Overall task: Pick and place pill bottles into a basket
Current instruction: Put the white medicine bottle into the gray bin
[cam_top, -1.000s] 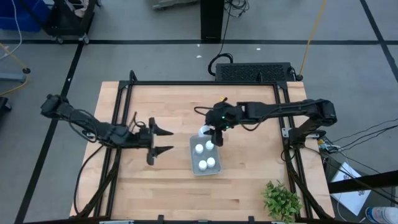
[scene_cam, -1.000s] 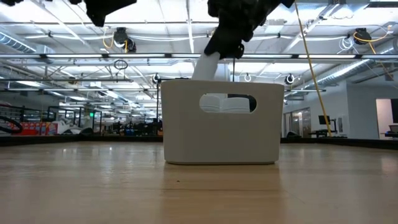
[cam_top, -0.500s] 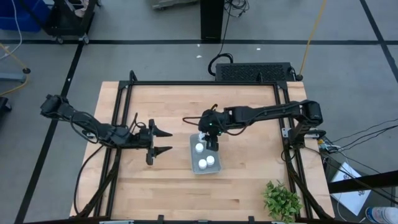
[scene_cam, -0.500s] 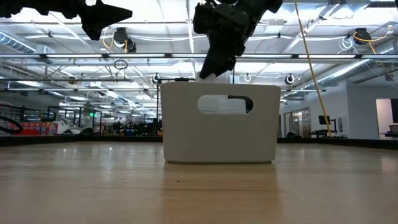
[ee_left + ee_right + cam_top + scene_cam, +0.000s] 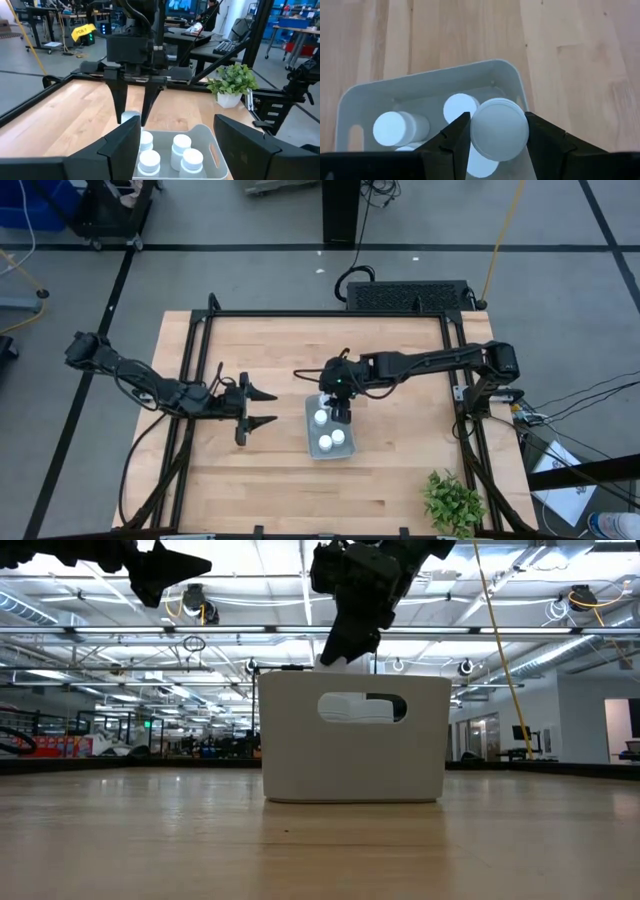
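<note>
The pale blue-grey tray (image 5: 312, 405) stands mid-table, also in the low view (image 5: 350, 760) and the left wrist view (image 5: 212, 150). Several white pill bottles (image 5: 325, 443) stand upright in it (image 5: 186, 159). My right gripper (image 5: 340, 410) hangs over the tray's far end, shut on another white bottle (image 5: 499, 129). My left gripper (image 5: 272, 406) is open and empty, above the table left of the tray, pointing at it. My right gripper pinches the bottle's side wall (image 5: 129, 118) between its two fingers (image 5: 118, 102), which point down from above. The bottle stands upright in the hold, cap up (image 5: 499, 129), at the tray's far end; its top shows above the rim (image 5: 335, 662) and its base is hidden by the tray wall.
A small green plant (image 5: 452, 502) stands at the table's near right corner. A black metal frame (image 5: 330, 313) runs round the tabletop. Bare wood lies left, near and right of the tray.
My right gripper has carried the bottle from just beyond the tray's far edge toward the near-left, over the tray's far end, and gone down, so the bottle now shows less above the rim. It has stayed shut on it.
</note>
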